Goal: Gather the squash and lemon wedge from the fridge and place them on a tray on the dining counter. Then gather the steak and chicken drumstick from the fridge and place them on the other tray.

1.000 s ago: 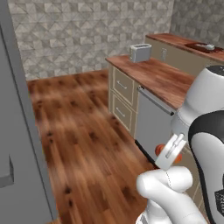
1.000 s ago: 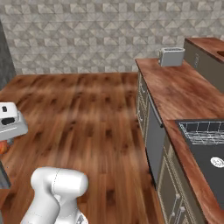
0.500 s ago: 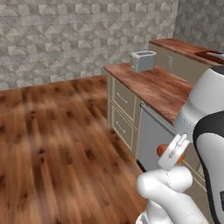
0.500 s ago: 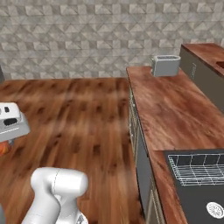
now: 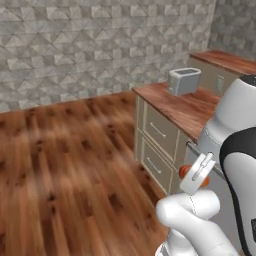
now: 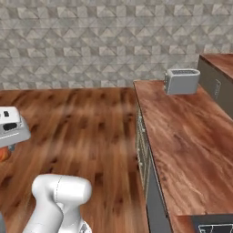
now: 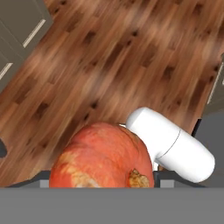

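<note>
Base rolled forward since earlier, toaster (image 5: 184, 81) now nearer; tool (image 5: 196, 175) spread wide, gripping orange squash (image 7: 103, 158).

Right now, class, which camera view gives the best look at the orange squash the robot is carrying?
The hand view: the squash sits large and close, showing its orange skin and stem end. In the left base view only an orange sliver peeks from behind the white hand; in the right base view, just an orange edge at the left border.
</note>
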Available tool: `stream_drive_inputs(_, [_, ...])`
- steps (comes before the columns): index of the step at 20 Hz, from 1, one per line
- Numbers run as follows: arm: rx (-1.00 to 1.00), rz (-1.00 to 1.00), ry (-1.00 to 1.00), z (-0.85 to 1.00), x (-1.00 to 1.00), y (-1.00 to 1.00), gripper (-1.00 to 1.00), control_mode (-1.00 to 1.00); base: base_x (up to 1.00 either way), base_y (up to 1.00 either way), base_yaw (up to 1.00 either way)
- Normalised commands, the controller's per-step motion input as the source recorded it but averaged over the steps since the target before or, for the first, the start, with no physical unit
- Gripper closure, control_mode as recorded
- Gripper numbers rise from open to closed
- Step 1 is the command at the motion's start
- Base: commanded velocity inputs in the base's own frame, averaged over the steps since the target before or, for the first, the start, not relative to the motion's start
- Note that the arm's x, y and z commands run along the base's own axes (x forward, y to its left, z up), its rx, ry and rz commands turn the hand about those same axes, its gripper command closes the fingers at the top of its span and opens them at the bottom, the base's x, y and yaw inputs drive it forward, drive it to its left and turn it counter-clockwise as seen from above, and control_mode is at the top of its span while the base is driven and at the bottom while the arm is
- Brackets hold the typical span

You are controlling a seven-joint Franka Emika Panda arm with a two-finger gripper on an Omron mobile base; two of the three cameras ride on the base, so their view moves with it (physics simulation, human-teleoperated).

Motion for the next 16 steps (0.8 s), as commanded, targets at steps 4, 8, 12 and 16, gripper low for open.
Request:
stream_drive_inputs(4, [0.00,0.00,0.00,0.00,0.00,0.00,1.00,1.00,1.00,0.58,-0.09])
stream_drive_inputs(8, [0.00,0.00,0.00,0.00,0.00,0.00,1.00,1.00,0.97,0.66,-0.11])
stream_drive_inputs(12, [0.00,0.00,0.00,0.00,0.00,0.00,1.00,1.00,0.91,0.72,-0.15])
stream_drive_inputs(16, [0.00,0.00,0.00,0.00,0.00,0.00,1.00,1.00,0.86,0.70,-0.16])
